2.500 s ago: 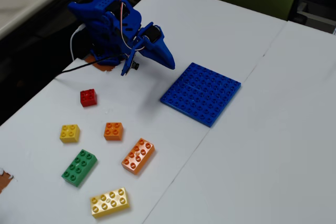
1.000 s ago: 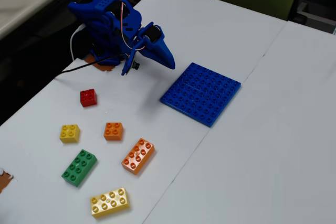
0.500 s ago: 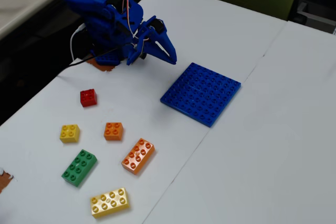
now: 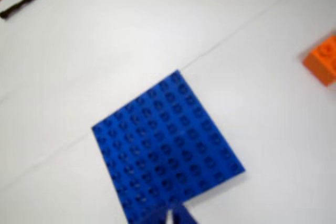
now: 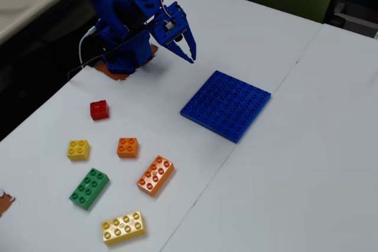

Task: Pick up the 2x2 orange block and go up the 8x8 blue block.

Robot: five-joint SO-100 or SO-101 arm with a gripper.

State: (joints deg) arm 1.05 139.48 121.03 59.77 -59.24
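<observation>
The 2x2 orange block (image 5: 127, 147), a small square glossy plastic brick with four round studs, sits studs-up on the smooth white tabletop (image 5: 307, 163) between a small yellow brick (image 5: 78, 149) and a longer eight-stud orange brick (image 5: 155, 174), its sides slightly askew to the tabletop's edge; being square, it has no long axis. The 8x8 blue block (image 5: 226, 105), a thin flat studded plate, lies well apart to its right in the fixed view, turned cornerwise. The blue plastic hand (image 5: 190, 50) hangs above the tabletop near the plate's back corner, its two pointed fingers slightly parted and grasping nothing.

2x2 orange block (image 5: 127, 147): upright on table | 8x8 blue block (image 5: 226, 105): flat, well apart
</observation>
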